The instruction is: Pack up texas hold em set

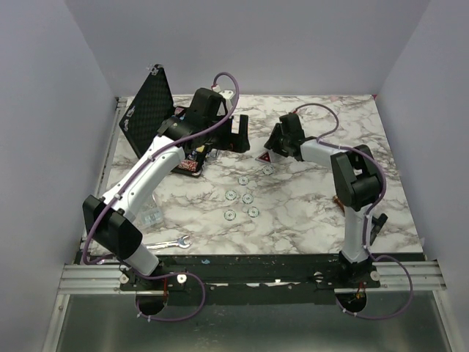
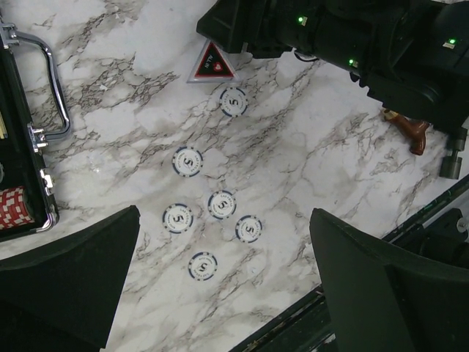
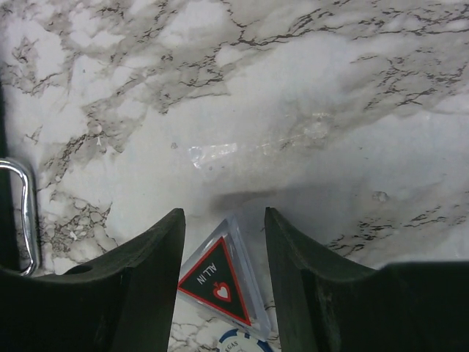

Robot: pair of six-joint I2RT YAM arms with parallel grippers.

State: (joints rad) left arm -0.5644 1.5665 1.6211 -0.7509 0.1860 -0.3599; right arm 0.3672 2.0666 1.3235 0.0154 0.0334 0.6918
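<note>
1. One black case (image 1: 146, 110) stood open at the far left of the marble table (image 1: 308, 220), its lid tilted up and back. It had one metal handle (image 2: 51, 81) on the edge facing the table's middle. A row of red chips (image 2: 15, 207) sat inside the tray.
2. Six whitish chips (image 2: 187, 161) lay flat on the marble to the right of the case, none touching another. Five formed a loose cluster and one lay apart, nearer the triangle.
3. One red-edged black triangle (image 3: 218, 279), printed ALL IN with a heart, lay flat in a clear rim just beyond the chips.
4. The right gripper (image 3: 223, 220) pointed down over the triangle, its fingers (image 3: 124, 286) parted and standing at the triangle's far tip. Whether they touched it could not be told.
5. The right arm (image 1: 352, 183) rose from its base, bent at the elbow and reached left toward the table's middle.
6. The left gripper (image 2: 223, 213) hung above the chip cluster with its fingers (image 2: 66, 286) spread wide and nothing between them.
7. The left arm (image 1: 146, 176) stretched diagonally from its base, far and rightward, crossing over the case's tray.
8. One silver wrench (image 1: 172, 243) lay near the left arm's base. One brown tap-shaped piece (image 2: 410, 132) lay close to the right arm.
</note>
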